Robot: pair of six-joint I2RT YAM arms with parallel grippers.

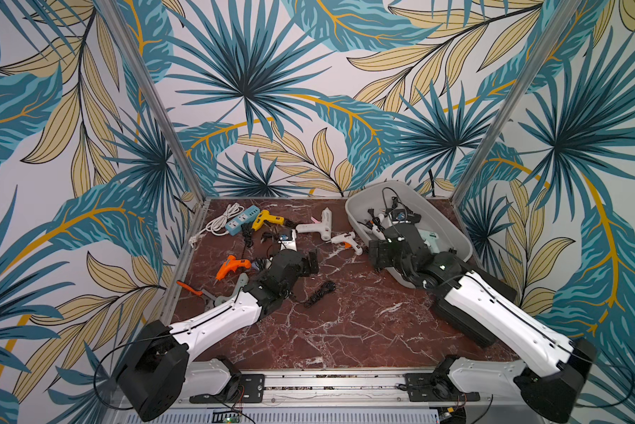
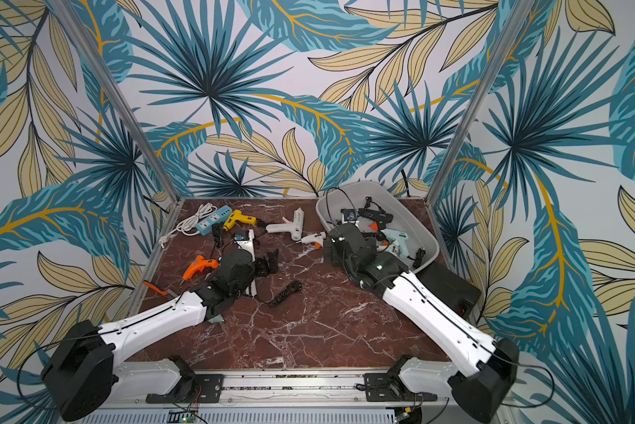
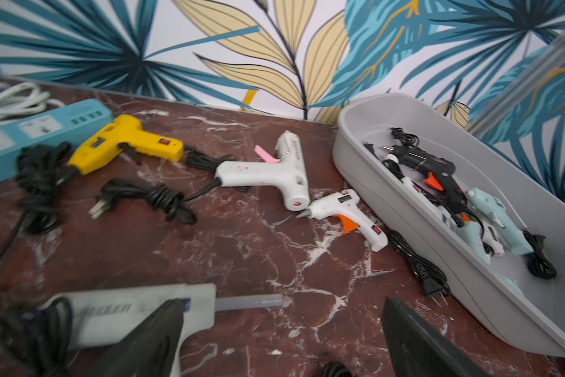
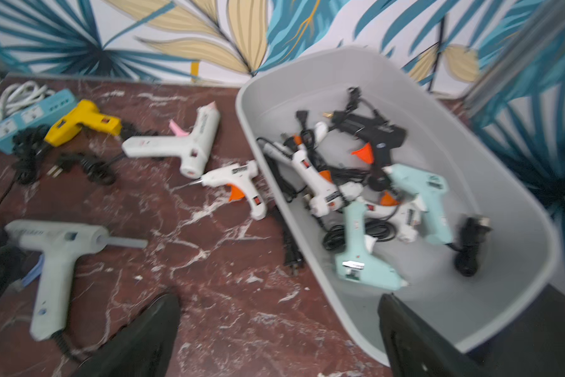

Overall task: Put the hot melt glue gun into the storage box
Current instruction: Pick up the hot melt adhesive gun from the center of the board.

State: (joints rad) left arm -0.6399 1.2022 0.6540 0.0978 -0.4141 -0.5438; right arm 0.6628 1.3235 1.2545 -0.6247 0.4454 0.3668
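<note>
Marble table (image 1: 345, 330) holds loose glue guns (image 1: 268, 219). Over it the left gripper (image 3: 282, 313) stands open and empty, a grey glue gun (image 3: 117, 310) just beside it, probably next to grasp. The right gripper (image 4: 277, 303), open too, hovers at the storage box (image 4: 503, 196) rim; more glue guns (image 4: 366, 254) lie inside.

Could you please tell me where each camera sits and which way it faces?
Top views: high above the arm bases, looking down at the table and back wall; both show the left arm and right arm.
Left wrist: low over the table, facing the storage box; the open left gripper shows.
Right wrist: beside the box's near edge, looking into it; the open right gripper shows.
Shared: both wrist views show the box and yellow glue gun.
</note>
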